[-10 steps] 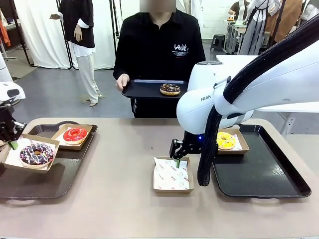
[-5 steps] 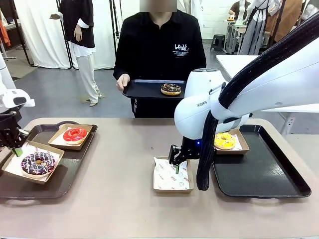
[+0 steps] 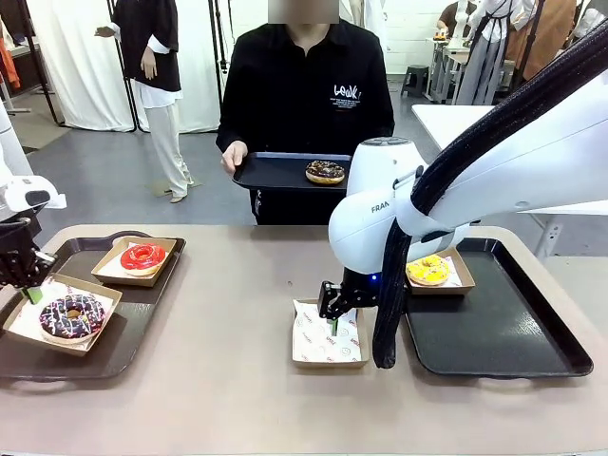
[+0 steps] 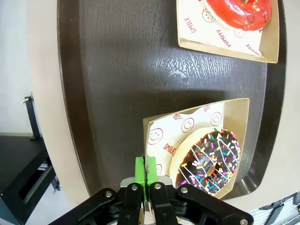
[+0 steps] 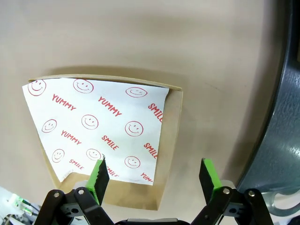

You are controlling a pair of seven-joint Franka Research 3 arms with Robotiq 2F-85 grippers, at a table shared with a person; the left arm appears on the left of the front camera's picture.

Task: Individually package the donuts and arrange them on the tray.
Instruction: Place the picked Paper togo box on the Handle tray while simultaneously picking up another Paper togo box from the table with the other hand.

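Observation:
My left gripper (image 3: 28,288) is shut on the rim of a cardboard box (image 4: 234,112) that holds the chocolate donut with coloured sprinkles (image 3: 71,315) (image 4: 208,161). That box lies low on the left dark tray (image 3: 128,334). Behind it the red donut (image 3: 143,256) (image 4: 239,11) sits in its own box. My right gripper (image 3: 334,320) (image 5: 154,171) hangs open just above the near edge of an empty paper-lined box (image 3: 326,337) (image 5: 101,126) at mid-table. The yellow donut (image 3: 428,270) lies boxed on the right tray (image 3: 499,337). A person holds a tray (image 3: 275,173) carrying a chocolate donut (image 3: 325,171).
My right arm's big white body (image 3: 399,204) and its black cable bundle hang over the table's middle right. The empty box lies on bare tabletop (image 3: 228,313) between the two trays. The right tray's front half is bare.
My left gripper has brought the sprinkled donut's box down and slightly right, from tilted in the air to lying on the tray. My right gripper has shifted a little left over the empty box.

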